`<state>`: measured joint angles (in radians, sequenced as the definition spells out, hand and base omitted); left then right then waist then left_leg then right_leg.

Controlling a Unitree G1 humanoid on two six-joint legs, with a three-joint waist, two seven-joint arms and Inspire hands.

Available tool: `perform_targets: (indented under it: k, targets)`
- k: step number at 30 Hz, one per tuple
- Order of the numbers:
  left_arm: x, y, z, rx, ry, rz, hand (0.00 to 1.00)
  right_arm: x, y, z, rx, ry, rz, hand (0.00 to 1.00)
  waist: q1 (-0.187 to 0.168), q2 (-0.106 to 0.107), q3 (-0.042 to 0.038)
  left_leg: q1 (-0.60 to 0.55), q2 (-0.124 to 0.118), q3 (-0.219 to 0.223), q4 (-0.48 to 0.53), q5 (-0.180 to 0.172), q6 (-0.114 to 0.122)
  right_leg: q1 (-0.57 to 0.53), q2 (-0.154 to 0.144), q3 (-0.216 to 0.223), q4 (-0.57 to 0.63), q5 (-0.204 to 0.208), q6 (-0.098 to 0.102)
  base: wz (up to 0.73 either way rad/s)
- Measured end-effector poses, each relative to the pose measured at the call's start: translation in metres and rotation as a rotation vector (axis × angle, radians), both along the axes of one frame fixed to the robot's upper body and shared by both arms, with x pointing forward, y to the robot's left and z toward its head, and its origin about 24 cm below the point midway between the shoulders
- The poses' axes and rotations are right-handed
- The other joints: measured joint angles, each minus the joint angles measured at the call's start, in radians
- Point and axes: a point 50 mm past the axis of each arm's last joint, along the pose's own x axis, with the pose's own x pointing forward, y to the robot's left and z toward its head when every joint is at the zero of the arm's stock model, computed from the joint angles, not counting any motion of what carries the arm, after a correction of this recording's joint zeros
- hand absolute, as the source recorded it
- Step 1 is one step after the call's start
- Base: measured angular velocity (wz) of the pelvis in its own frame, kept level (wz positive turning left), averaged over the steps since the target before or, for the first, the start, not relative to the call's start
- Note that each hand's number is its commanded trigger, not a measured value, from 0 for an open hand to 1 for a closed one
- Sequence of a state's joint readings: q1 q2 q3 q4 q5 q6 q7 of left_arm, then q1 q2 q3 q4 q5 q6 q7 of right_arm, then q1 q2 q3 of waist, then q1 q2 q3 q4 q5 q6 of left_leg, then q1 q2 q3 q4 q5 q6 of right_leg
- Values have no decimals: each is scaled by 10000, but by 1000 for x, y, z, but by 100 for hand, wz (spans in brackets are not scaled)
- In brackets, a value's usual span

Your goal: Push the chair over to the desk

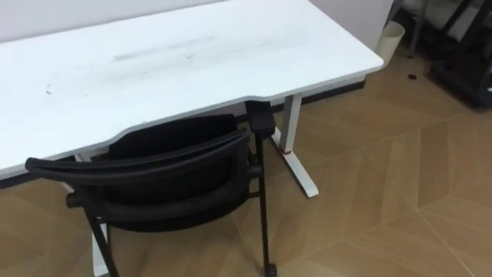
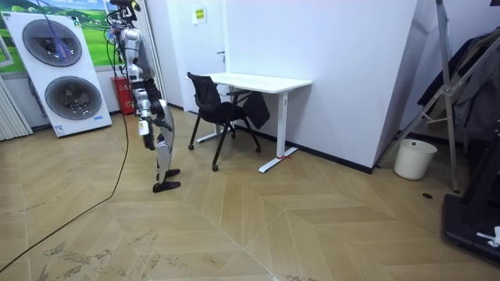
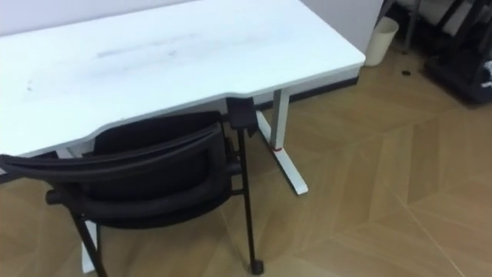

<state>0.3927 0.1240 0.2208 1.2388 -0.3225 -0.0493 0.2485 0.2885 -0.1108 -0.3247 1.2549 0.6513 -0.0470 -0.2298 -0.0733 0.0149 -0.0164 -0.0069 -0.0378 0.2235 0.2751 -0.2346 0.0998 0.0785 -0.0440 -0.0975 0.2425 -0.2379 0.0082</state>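
Chair (image 1: 157,173), backrest facing me, stands partly under the desk (image 1: 192,61); my robot hands (image 2: 146,125) hang short of it, pose unreadable.

The chair's (image 1: 165,173) seat is partly hidden under the bench (image 1: 154,61) and behind its own backrest. Its left leg is cut off by the bottom edge. The bench's left end runs past the left edge. Dark equipment (image 1: 465,65) at the upper right is cropped and too blurred to identify.
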Motion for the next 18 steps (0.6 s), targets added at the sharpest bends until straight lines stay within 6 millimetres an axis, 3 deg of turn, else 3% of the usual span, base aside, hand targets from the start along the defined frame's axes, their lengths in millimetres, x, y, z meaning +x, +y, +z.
perform_targets:
  k: [1, 3, 5, 8, 13, 18]
  targets:
    - [10, -2, -3, -378, -228, -161, 0, 9, 2, -2, 288, -408, 169, 0, -9, 24, 59, -6, -23, -83, -23, 34, 11, 73, 3, -92, -142, 36, 3, 17]
    - [24, -5, -6, -759, -579, -463, 0, 19, 5, -4, 705, -831, 527, 0, 8, 43, 75, -25, -55, -159, -72, 90, 64, 95, 0, -161, -223, 53, 7, 13]
    - [51, -6, -9, -995, -1282, -1033, 0, 35, 11, -6, 1111, -1398, 1116, 0, -68, 62, 96, -193, -106, -331, -25, 84, 74, 38, 1, -331, -276, 35, 28, 20]
    - [83, -6, -10, -1024, -2190, -1351, 0, 51, 17, -9, 1552, -1915, 1565, 0, -33, 51, 249, -254, -133, -361, -70, 88, 82, 31, 0, -413, -397, 37, 33, 9]
    - [102, -15, -10, -1212, -2940, -1695, 0, 58, 21, -9, 2022, -2387, 2062, 0, -77, -66, 204, -164, -208, -404, -341, 84, 86, 56, 3, -429, -468, 29, 52, 3]
    - [102, -21, -12, -1526, -2893, -1980, 0, 52, 22, -10, 2252, -2433, 2144, 0, -76, -144, 211, 40, -230, -396, -571, 86, 83, 95, -25, -424, -408, 30, 52, 1]
